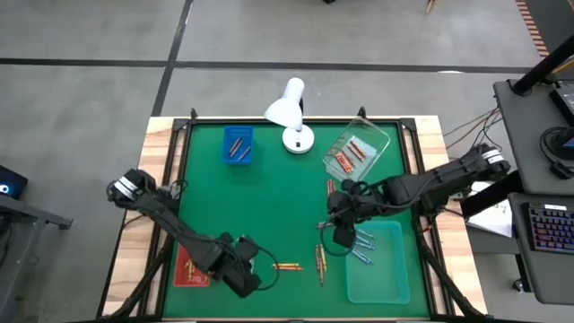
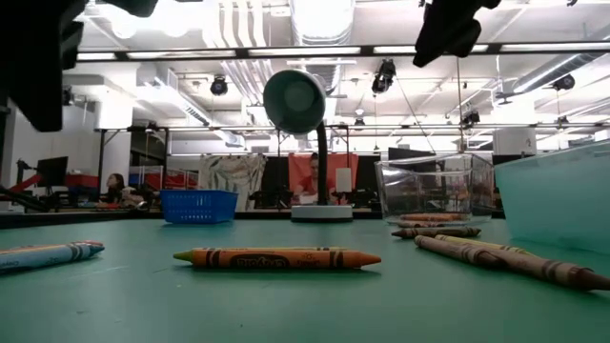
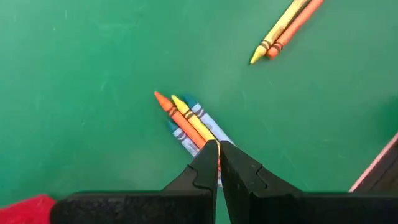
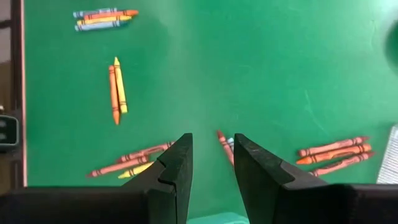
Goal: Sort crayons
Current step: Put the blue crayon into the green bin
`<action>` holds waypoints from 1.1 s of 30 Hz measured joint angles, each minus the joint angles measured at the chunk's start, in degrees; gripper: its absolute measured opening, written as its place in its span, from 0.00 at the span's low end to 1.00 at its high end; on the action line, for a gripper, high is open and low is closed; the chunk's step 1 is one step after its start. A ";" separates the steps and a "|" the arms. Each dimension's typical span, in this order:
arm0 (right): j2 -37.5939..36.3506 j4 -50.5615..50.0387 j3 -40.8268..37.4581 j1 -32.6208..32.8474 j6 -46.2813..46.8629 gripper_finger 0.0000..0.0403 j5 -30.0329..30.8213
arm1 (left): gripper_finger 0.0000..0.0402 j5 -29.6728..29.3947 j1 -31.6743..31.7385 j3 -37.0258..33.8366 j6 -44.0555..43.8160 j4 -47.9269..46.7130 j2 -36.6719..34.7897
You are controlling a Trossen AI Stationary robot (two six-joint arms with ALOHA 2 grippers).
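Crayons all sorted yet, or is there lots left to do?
Partly done. Some crayons already lie in the blue tray, the clear box and the pale tray. Right now the left tool is above an orange, yellow and blue bunch; the right tool hangs part open and empty. Left: an orange-yellow pair and several more loose ones on the green table.

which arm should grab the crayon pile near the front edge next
Left. The left gripper hangs above the pile, and its wrist view shows the fingers shut just short of those crayons. The right gripper hangs part open by the pale tray's corner, farther off.
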 joint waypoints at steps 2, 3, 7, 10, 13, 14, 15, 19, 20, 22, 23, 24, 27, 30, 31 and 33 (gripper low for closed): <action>0.69 0.34 0.00 0.87 0.00 0.26 0.96 | 0.00 -0.21 -0.96 1.11 -1.67 -1.69 1.37; 1.03 0.29 0.00 1.32 -0.01 0.26 1.54 | 0.00 -0.30 -1.33 1.36 -2.44 -2.20 2.11; 2.46 0.34 0.00 2.84 0.03 0.26 2.83 | 0.01 -0.36 -3.23 1.52 -6.32 -1.86 3.84; 3.55 1.00 0.00 3.56 0.37 0.26 2.90 | 0.03 -0.42 -3.83 1.44 -8.62 -2.06 4.90; 4.40 1.70 0.00 4.18 1.10 0.26 2.91 | 0.06 -1.00 -4.21 1.44 -8.91 -2.06 6.12; 4.67 1.73 0.00 4.40 1.12 0.26 2.91 | 0.07 -1.42 -4.44 1.44 -8.91 -2.08 6.56; 4.85 1.80 0.00 4.62 1.15 0.26 2.92 | 0.08 -1.72 -4.64 1.44 -8.91 -2.15 7.04; 5.13 2.23 0.00 5.04 1.94 0.26 2.93 | 0.13 -1.95 -4.73 1.35 -8.91 -3.76 8.81; 5.14 2.29 0.00 5.08 2.52 0.26 2.93 | 0.14 -2.03 -4.73 1.35 -8.86 -3.57 9.08; 5.16 2.53 0.00 5.16 3.02 0.26 3.18 | 0.16 -2.60 -4.73 1.35 -8.48 -3.71 9.42; 5.16 2.55 0.00 5.26 3.04 0.26 3.41 | 0.17 -2.72 -4.73 1.35 -8.46 -3.68 9.58; 5.16 2.60 0.00 5.26 3.05 0.26 3.49 | 0.18 -2.92 -4.76 1.35 -8.44 -3.62 9.68; 5.16 2.68 0.02 5.28 3.30 0.26 3.53 | 0.20 -3.01 -4.83 1.35 -8.41 -3.61 9.71; 5.16 2.70 0.02 5.27 3.40 0.26 3.80 | 0.23 -3.43 -4.91 1.35 -8.39 -3.61 9.71; 5.16 2.68 0.02 5.26 3.44 0.26 3.80 | 0.23 -3.49 -4.91 1.35 -8.41 -3.61 9.71; 5.16 2.72 0.02 5.26 3.44 0.26 3.81 | 0.24 -3.79 -4.91 1.35 -8.39 -3.61 9.71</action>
